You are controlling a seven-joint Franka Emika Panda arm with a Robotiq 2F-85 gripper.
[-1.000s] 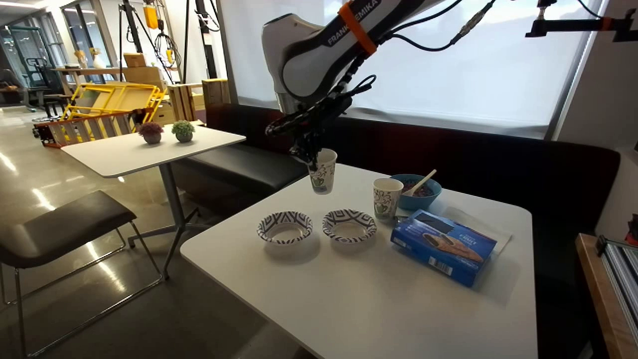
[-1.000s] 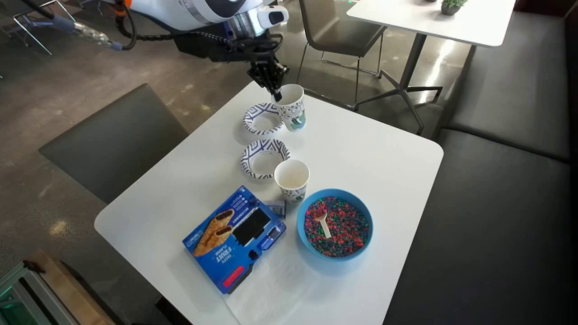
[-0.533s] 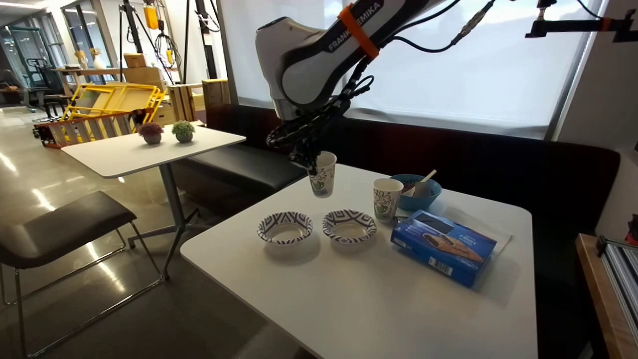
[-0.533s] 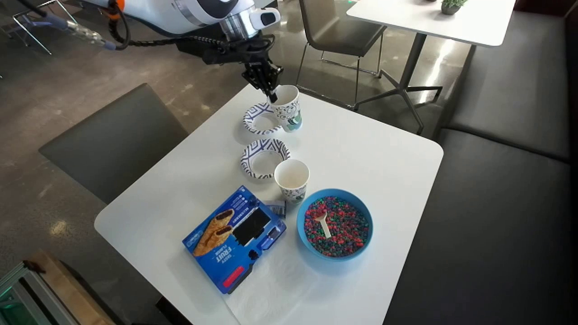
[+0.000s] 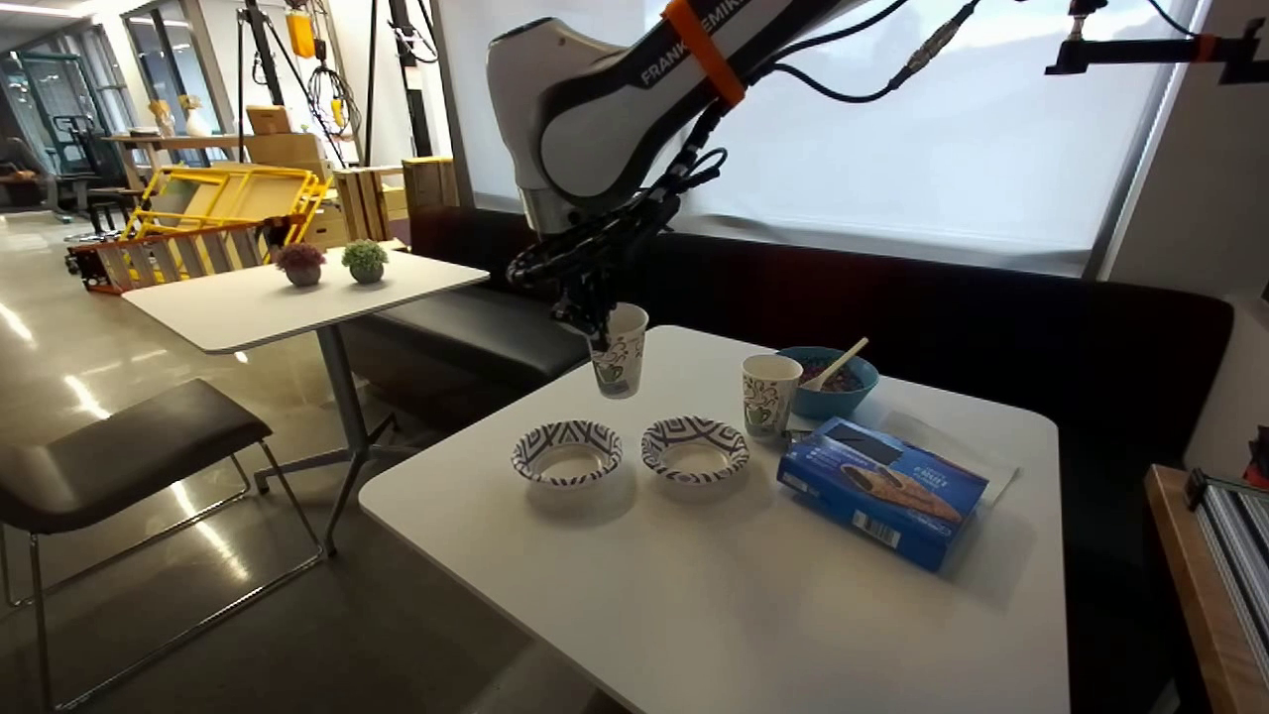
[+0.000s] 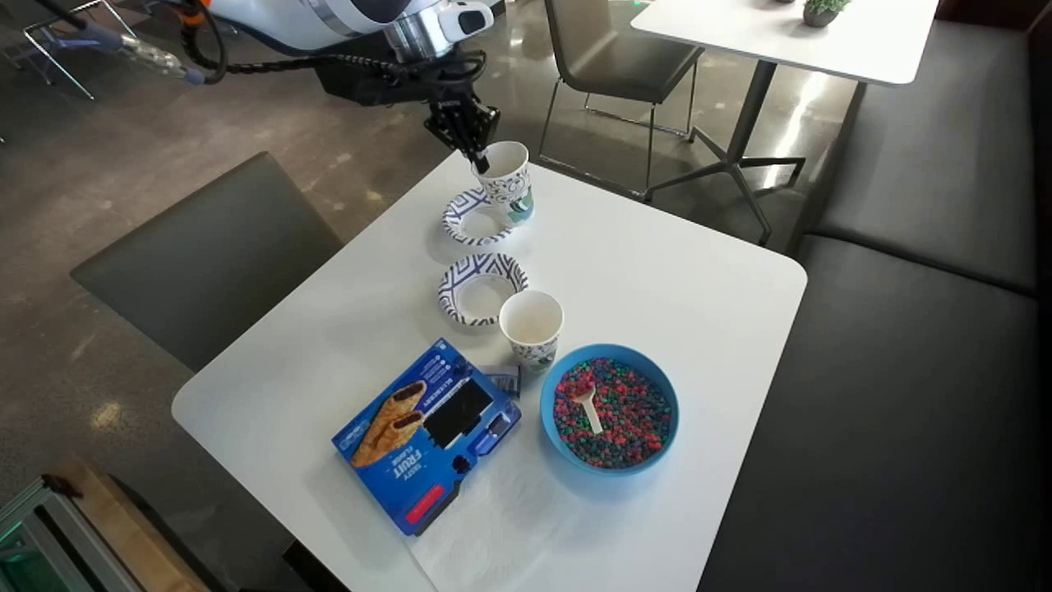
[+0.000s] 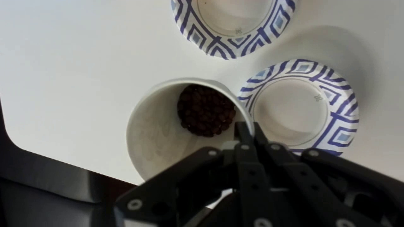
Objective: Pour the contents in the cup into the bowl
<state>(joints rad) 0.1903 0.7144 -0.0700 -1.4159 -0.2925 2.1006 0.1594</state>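
Note:
My gripper (image 7: 250, 130) is shut on the rim of a white patterned paper cup (image 7: 154, 135), one finger inside and one outside. Dark brown beans (image 7: 205, 110) lie at the cup's bottom. In both exterior views the gripper (image 5: 601, 337) (image 6: 482, 163) holds this cup (image 5: 621, 362) (image 6: 509, 193) roughly upright above the table, beside the bowls. Two alike white bowls with dark-patterned rims stand on the table: one nearest the cup (image 5: 568, 434) (image 6: 468, 205) (image 7: 342, 126), one beside it (image 5: 694, 428) (image 6: 460, 288) (image 7: 217, 41). Both look empty where visible. Which one is meant cannot be told.
A second patterned cup (image 5: 767, 397) (image 6: 532, 329) stands near the bowls. Beyond it are a blue bowl (image 5: 831, 402) (image 6: 670, 411) of coloured bits with a spoon, a blue box (image 5: 882, 491) (image 6: 427, 436) and a paper towel (image 6: 493, 526). A bench borders the table (image 5: 753, 595).
My gripper has moved with the cup: first slightly down, then left in an exterior view, toward the table's edge and closer to the nearest bowl. The cup stays gripped; other things are unmoved.

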